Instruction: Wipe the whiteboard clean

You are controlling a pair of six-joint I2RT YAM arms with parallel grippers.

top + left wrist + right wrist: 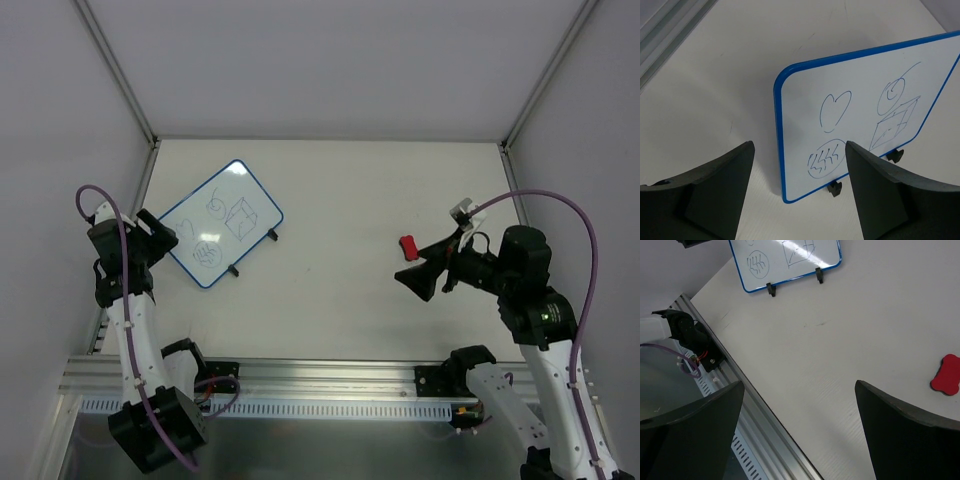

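Note:
The whiteboard (225,222), white with a thin blue rim, stands tilted on two small black feet at the back left of the table. In the left wrist view the whiteboard (860,95) carries blue doodles: a heart, a swirl, a cube and a zigzag in a circle. My left gripper (165,240) is at its lower left corner. The jaws of this gripper (799,146) stand apart on either side of that corner, not touching it. A red bone-shaped eraser (409,245) lies on the table right of centre. My right gripper (425,265) hovers open just beside it, holding nothing. The right wrist view has the eraser (946,375) right of the gripper (800,385) and the whiteboard (790,260) far off.
An aluminium rail (300,385) runs along the near edge of the table, with both arm bases and cables on it. Grey enclosure walls and metal struts (120,70) bound the table at the left, back and right.

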